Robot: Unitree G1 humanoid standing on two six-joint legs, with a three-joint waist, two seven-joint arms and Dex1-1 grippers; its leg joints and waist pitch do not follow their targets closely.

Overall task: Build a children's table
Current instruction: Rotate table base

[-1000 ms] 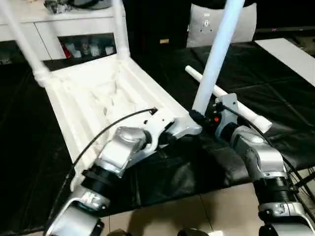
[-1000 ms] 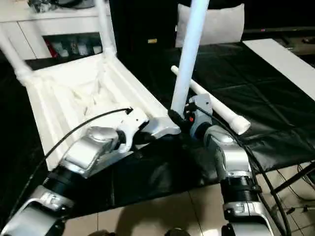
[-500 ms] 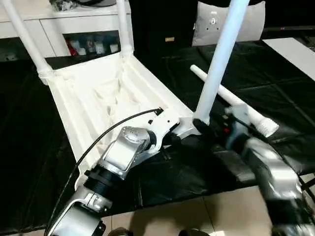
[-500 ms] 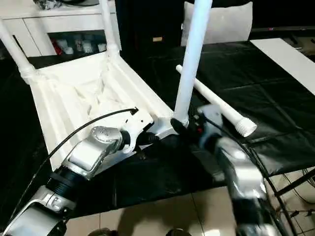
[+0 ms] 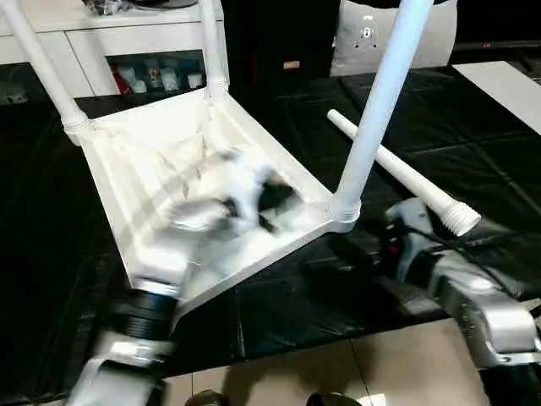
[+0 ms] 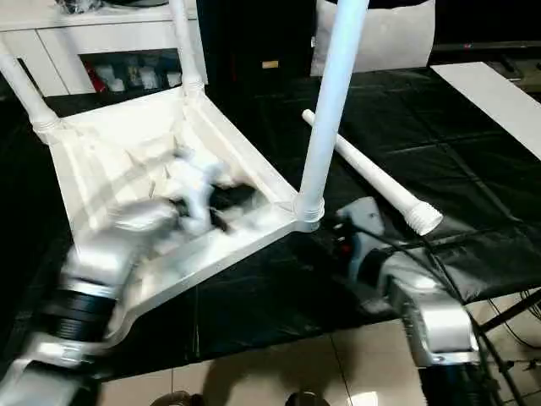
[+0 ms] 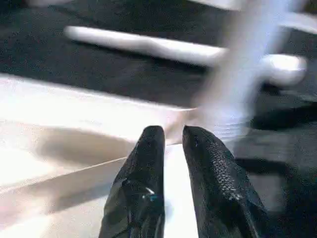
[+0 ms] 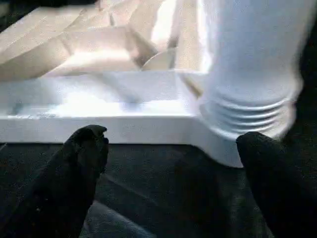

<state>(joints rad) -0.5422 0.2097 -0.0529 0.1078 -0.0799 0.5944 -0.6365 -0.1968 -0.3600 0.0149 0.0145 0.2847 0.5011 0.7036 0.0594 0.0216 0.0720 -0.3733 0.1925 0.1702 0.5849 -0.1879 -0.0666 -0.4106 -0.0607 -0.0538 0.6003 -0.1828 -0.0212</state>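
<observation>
A: Item one — where is the white plastic rectangular tabletop with ribbed underside?

B: Lying underside up on the large black-covered work table, tilted, its near corner close to the table's front edge. Three white tapered tube legs stand in its round corner sockets: one at the near right corner, two at the far corners, the far left leg and the far right leg.

A: And the fourth leg?

B: A loose white tapered tube leg lies flat on the black cover, right of the tabletop and apart from it, threaded end toward the front.

A: Left gripper?

B: Over the tabletop's ribbed underside, blurred in the head views. Its two black fingers stand with a narrow gap between them, nothing pinched.

A: Right gripper?

B: Low, just in front of the near right corner socket — its black fingers spread wide, one to each side, clear of the leg's threaded base and holding nothing.

A: Background?

B: A white cabinet with open shelf behind the table; a pale cushion at the far side.
</observation>
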